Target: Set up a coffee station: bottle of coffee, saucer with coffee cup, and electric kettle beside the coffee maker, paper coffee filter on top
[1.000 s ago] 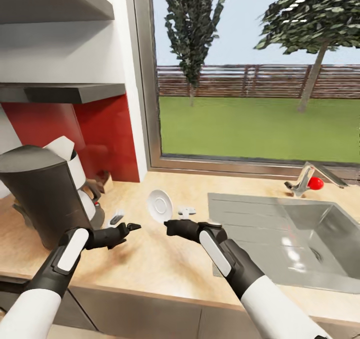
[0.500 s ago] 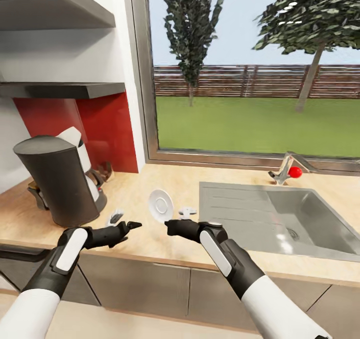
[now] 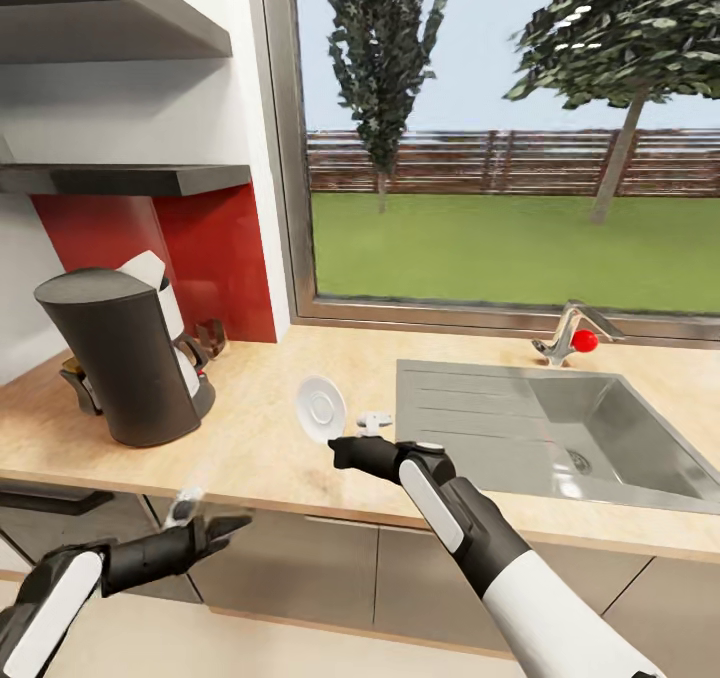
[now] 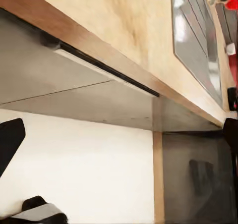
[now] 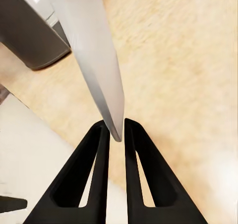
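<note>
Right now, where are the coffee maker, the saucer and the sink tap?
coffee maker (image 3: 125,368): head view, front of its dark drum.
saucer (image 3: 320,408): head view, centre of its white face.
sink tap (image 3: 572,330): head view, its metal spout by the red knob.

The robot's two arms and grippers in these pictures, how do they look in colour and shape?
Both arms have white outer shells, then dark grey forearms with a white oblong panel. The left gripper and the right gripper are black. Seen from the right wrist, the fingers are long, tapered and hollowed. No cables are visible.
</note>
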